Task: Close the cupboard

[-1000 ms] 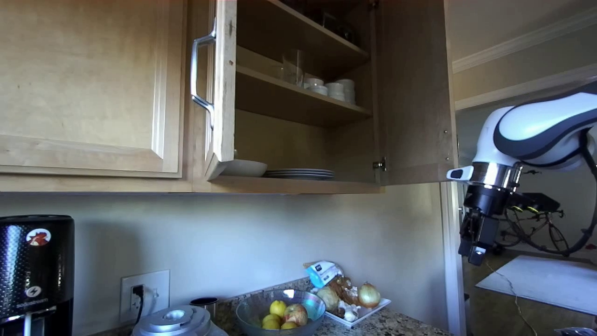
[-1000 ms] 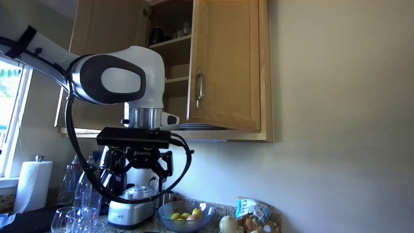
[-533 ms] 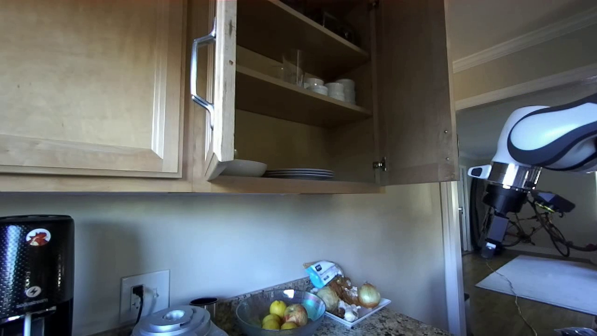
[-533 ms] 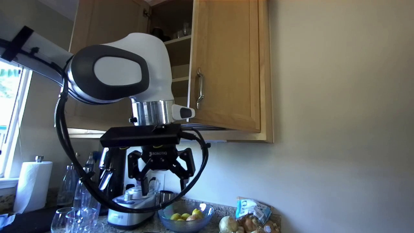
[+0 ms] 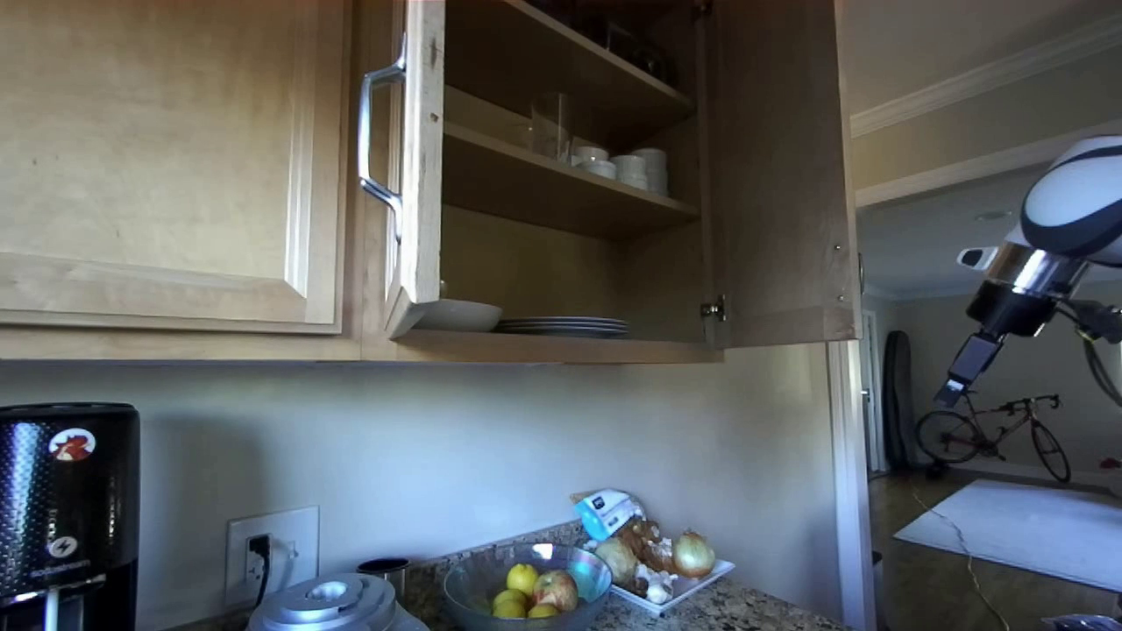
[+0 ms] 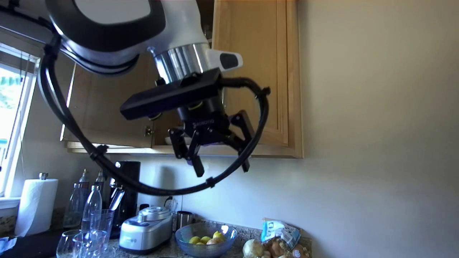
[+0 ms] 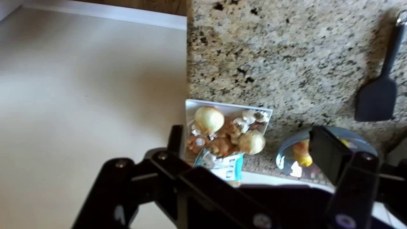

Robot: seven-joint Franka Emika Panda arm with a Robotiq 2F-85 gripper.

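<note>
Pale wood is recorded for the cupboard (image 5: pixel 543 263), mounted at twelve o'clock in an exterior view; both doors (image 5: pixel 776 175) (one seen nearly edge-on, with its silver handle (image 5: pixel 379 186)) are swung outward, and stacked plates (image 5: pixel 561 328) are exposed within. Suspended at about three o'clock, apart from both doors, the end effector (image 5: pixel 948 394) is presented with jaws set wide, as confirmed in the wrist view. At six o'clock, fruit (image 5: pixel 522 578) is contained in a glass bowl (image 5: pixel 469 589) on the speckled worktop (image 5: pixel 741 605).

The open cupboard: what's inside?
Inside the cupboard: a pale bowl and stacked plates at the bottom; a clear glass and white dishes one shelf up. Top-shelf items are too dark to identify; the left door covers part of the bowl.
</note>
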